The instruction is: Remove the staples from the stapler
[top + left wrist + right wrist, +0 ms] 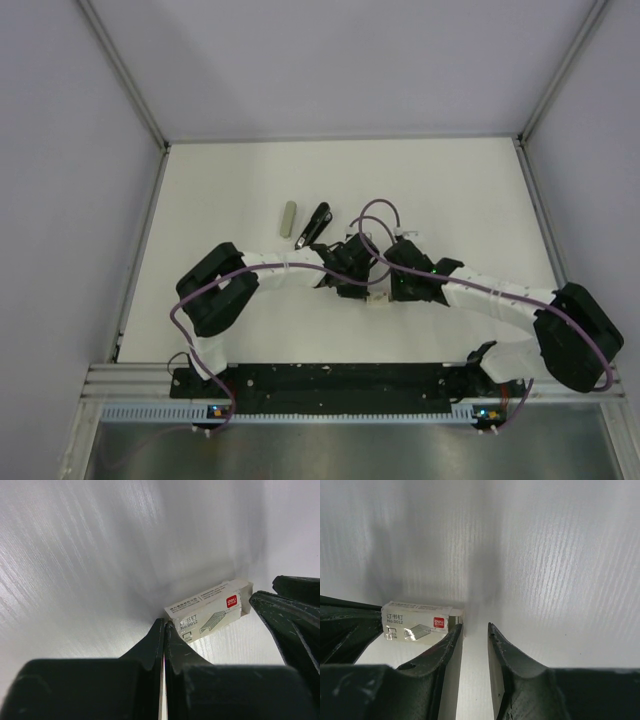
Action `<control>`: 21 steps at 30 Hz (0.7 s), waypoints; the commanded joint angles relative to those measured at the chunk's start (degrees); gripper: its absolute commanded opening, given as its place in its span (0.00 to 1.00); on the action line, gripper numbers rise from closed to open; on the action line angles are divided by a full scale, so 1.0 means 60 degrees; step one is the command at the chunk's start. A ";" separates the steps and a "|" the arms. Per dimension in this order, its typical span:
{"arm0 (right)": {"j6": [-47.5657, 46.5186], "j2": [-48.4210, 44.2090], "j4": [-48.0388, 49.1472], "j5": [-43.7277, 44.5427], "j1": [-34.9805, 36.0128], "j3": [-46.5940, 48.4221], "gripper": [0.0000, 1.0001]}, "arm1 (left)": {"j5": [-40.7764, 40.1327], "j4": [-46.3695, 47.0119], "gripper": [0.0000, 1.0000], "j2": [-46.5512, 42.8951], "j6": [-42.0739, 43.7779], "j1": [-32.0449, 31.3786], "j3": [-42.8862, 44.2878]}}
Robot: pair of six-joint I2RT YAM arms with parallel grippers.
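The black stapler (316, 224) lies on the white table, beyond both grippers, and shows only in the top view. My left gripper (356, 282) is shut and empty, its tips (165, 623) touching the near corner of a small white staple box (210, 611). My right gripper (393, 289) is a little open and empty (475, 626). Its left finger (451, 635) is against the end of the same box (420, 622). The two grippers face each other low over the table, with the box (378, 300) between them.
A short grey oblong bar (289, 218) lies just left of the stapler. Purple cables loop over both wrists (378, 215). Grey walls enclose the table on the left, back and right. The right gripper's fingers (290, 615) show at the right edge of the left wrist view.
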 commanded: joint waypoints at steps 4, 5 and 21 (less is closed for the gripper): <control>0.0063 -0.0653 -0.0137 0.0830 0.0128 0.0274 0.25 | -0.0272 -0.0089 0.00 0.0253 0.0222 -0.0058 -0.0017; 0.0078 -0.0682 -0.0151 0.0831 0.0128 0.0273 0.22 | -0.0272 -0.0089 0.00 0.0239 0.0251 -0.0058 -0.0002; 0.0386 0.0094 0.0712 0.0304 0.0128 -0.0180 0.00 | -0.0243 -0.0089 0.00 0.0239 0.0236 -0.0058 0.0027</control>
